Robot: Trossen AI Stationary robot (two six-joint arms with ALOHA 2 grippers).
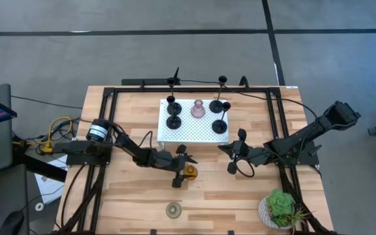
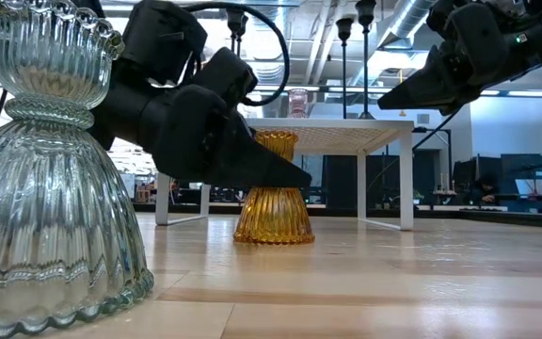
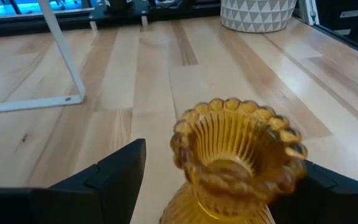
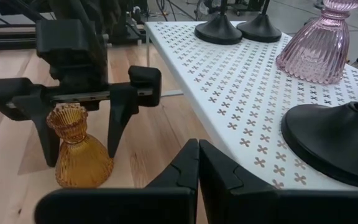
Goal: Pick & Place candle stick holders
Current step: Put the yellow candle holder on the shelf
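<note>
Amber holder (image 4: 78,146) upright on desk (image 1: 240,202) near white platform (image 4: 241,93); our left hand (image 4: 79,134) straddles it, fingers apart; right hand (image 4: 197,163) pressed together, waiting; we should centre, then close gently below the rim.

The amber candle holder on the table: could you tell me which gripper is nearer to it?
Left. The left gripper has its open fingers on either side of the amber candle holder. The right gripper is off to the side, fingers shut, beside the white platform.
</note>
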